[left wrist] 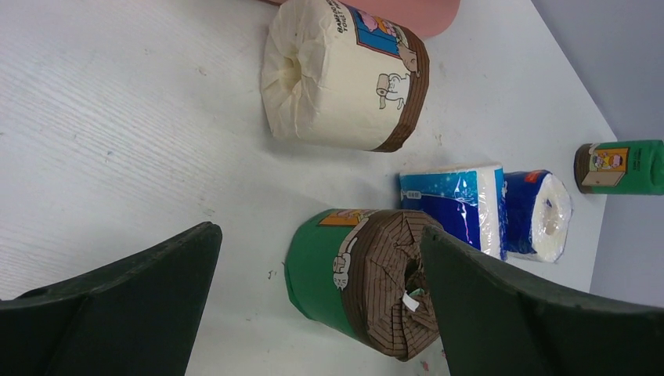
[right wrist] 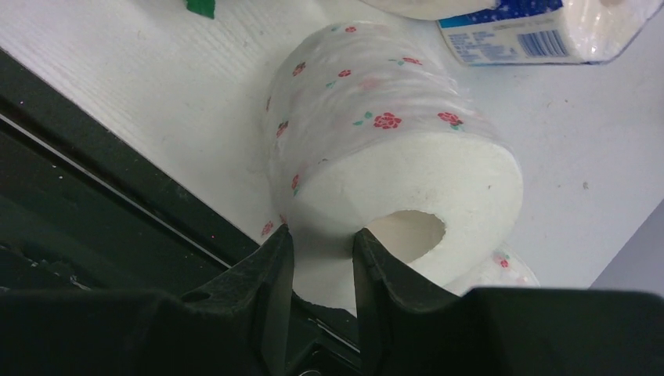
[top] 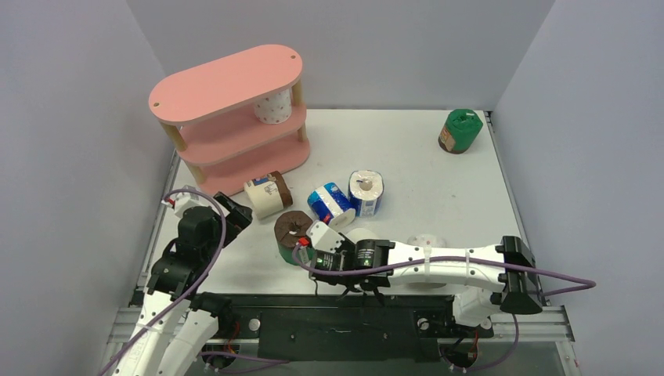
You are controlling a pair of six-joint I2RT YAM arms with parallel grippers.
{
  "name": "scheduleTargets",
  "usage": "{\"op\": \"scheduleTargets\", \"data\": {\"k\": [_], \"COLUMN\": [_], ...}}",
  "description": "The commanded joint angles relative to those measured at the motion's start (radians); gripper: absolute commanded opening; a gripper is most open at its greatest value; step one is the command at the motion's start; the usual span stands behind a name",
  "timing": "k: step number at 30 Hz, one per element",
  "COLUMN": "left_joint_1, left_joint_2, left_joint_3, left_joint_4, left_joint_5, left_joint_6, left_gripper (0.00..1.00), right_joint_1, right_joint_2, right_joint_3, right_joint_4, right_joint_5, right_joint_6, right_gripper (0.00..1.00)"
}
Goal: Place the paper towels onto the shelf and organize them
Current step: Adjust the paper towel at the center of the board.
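White roll (right wrist: pixel 376 102) with pink flower dots, clamped by its wall in the right gripper (right wrist: pixel 321 262) at the table's (right wrist: pixel 117 63) near edge.
It stands upright, core hole facing the wrist, axis running up and down; left gripper (left wrist: pixel 319 235) gapes wide.

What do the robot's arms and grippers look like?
Both arms have white shell links and black joint housings. The left arm and right arm each carry a looping purple cable. The left gripper and right gripper have dark, flat, tapering fingers with a matte finish.
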Motion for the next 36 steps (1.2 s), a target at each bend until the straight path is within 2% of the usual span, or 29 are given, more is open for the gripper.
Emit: {"op": "scheduleTargets", "data": {"k": [1, 9, 15, 24, 26, 27, 31, 33, 34, 35, 36], "left_joint_1": [0.007, 0.007, 0.007, 0.006, 0.007, 0.007, 0.007, 0.007, 0.007, 0.006, 0.005], "left_joint_2": [0.007, -0.014, -0.031, -0.046, -0.053, -0.057, -0.097, -0.132, -0.158, -0.168, -0.161], "left_joint_3": [0.0, -0.017, -0.019, -0.008, -0.003, -0.002, 0.015, 0.012, 0.002, -0.002, 0.0], "left_joint_4": [0.044, 0.034, 0.026, 0.005, -0.01, -0.025, -0.02, 0.031, 0.054, 0.097, 0.109], "left_joint_5": [0.083, 0.115, 0.109, 0.088, 0.057, 0.027, 0.014, 0.081, 0.147, 0.182, 0.245], "left_joint_6": [0.044, 0.067, 0.072, 0.072, 0.043, 0.017, 0.008, 0.076, 0.088, 0.108, 0.115], "left_gripper": [0.99, 0.97, 0.96, 0.96, 0.96, 0.96, 0.96, 0.96, 0.96, 0.96, 0.96], "right_joint_1": [0.007, -0.008, -0.012, -0.012, -0.011, -0.011, -0.029, -0.112, -0.146, -0.232, -0.277], "right_joint_2": [0.018, 0.052, 0.057, -0.008, -0.057, -0.098, -0.27, -0.377, -0.418, -0.493, -0.558], "right_joint_3": [0.011, -0.009, -0.016, -0.013, -0.011, -0.012, -0.075, -0.156, -0.186, -0.256, -0.293], "right_joint_4": [0.08, 0.14, 0.162, 0.165, 0.168, 0.174, 0.249, 0.317, 0.341, 0.395, 0.448], "right_joint_5": [-0.034, -0.065, -0.079, -0.078, -0.057, -0.04, 0.094, 0.113, 0.071, 0.04, -0.048], "right_joint_6": [-0.085, -0.109, -0.1, -0.067, -0.036, -0.025, 0.085, 0.159, 0.209, 0.232, 0.262], "right_gripper": [0.21, 0.26, 0.36, 0.57, 0.63, 0.7, 0.77, 0.83, 0.84, 0.87, 0.88]}}
